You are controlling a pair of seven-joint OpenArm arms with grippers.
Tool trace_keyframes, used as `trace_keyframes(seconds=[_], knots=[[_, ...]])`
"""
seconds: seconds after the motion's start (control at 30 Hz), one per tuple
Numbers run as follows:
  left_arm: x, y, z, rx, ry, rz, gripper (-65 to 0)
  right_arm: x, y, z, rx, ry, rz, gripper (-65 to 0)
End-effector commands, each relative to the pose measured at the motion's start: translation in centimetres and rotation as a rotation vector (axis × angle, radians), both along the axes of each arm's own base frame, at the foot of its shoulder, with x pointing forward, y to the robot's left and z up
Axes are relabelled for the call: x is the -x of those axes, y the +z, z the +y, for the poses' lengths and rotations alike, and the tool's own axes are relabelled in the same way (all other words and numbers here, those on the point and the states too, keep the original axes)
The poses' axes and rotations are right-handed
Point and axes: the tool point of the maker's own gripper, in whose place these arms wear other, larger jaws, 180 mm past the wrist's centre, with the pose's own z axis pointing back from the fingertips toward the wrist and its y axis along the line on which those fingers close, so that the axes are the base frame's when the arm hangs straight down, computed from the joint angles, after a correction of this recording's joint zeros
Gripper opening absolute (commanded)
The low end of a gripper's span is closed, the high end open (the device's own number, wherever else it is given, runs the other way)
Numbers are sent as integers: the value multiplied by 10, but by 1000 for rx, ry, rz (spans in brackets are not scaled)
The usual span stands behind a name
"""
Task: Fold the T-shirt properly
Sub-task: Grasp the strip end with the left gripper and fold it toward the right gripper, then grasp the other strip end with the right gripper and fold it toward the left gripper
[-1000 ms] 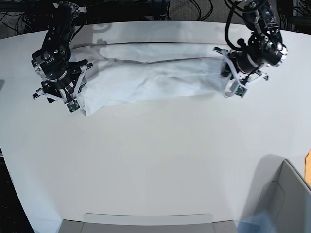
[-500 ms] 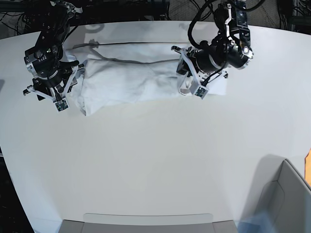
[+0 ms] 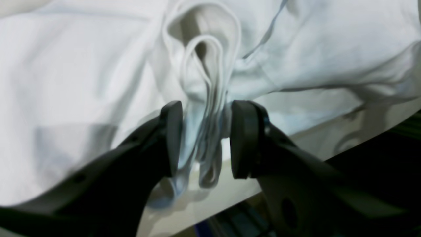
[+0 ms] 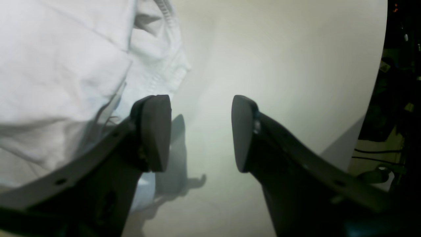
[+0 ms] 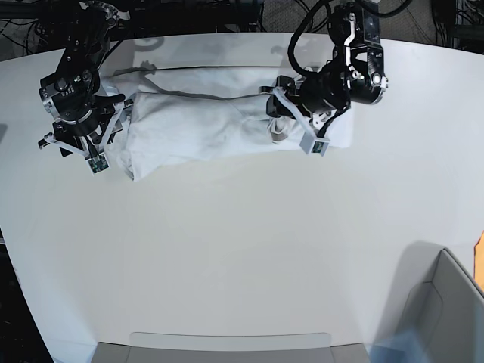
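The white T-shirt (image 5: 197, 125) lies as a long wrinkled band across the far side of the table, its right end doubled back toward the middle. My left gripper (image 5: 295, 136) hovers over that doubled end. In the left wrist view its jaws stand apart with a bunched fold of the T-shirt (image 3: 204, 138) loose between the fingers (image 3: 172, 138). My right gripper (image 5: 72, 151) is at the shirt's left end. It is open (image 4: 200, 131) over bare tabletop, with the T-shirt (image 4: 59, 75) just outside its left finger (image 4: 154, 131).
The white table (image 5: 242, 242) stretches toward the camera. A grey bin (image 5: 446, 302) stands at the front right and a grey tray edge (image 5: 227, 344) at the front. Dark cables and frame lie behind the table's far edge (image 5: 227, 34).
My left gripper carried the shirt's right end leftward over the rest, then its jaws parted. The right gripper drew slightly left off the shirt's left end and stayed open.
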Motion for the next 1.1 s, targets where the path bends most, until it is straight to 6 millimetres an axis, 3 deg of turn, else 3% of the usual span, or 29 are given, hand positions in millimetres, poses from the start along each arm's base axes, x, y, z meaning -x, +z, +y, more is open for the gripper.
trace_keyframes(seconds=[0.0, 0.2, 0.3, 0.43, 0.5, 0.6, 0.67, 0.77, 0.83, 0.93, 1.07], knots=[[-10, 19, -13, 70, -24, -65, -405, -6, 8, 0, 5, 14, -35, -351], [-4, 64, -53, 373, -164, -140, -432, -5, 9, -1, 6, 9, -35, -351], [-16, 79, -56, 401, -176, -183, -459, -5, 8, -1, 4, 8, -35, -351], [-31, 77, -29, 395, -41, -162, -476, -5, 9, -3, 7, 6, -37, -351], [-36, 72, -4, 356, 21, -158, -474, -4, 11, -8, -22, 4, -47, -351], [-32, 59, 24, 293, 59, -136, -474, 5, 19, -35, -107, -109, -89, -349], [-28, 54, 36, 262, 74, -124, -474, 20, 13, -56, -124, -199, -37, -349], [-23, 49, 41, 242, 71, -110, -474, 29, 8, -86, -94, -268, 40, -349], [-20, 47, 39, 243, 67, -99, -474, 33, -8, -95, -122, -297, 86, -349], [-18, 45, 37, 249, 68, -91, -474, 38, -29, -102, -183, -348, 138, -349], [-17, 39, 38, 253, 73, -69, -474, 45, -62, -95, -261, -360, 232, -350]])
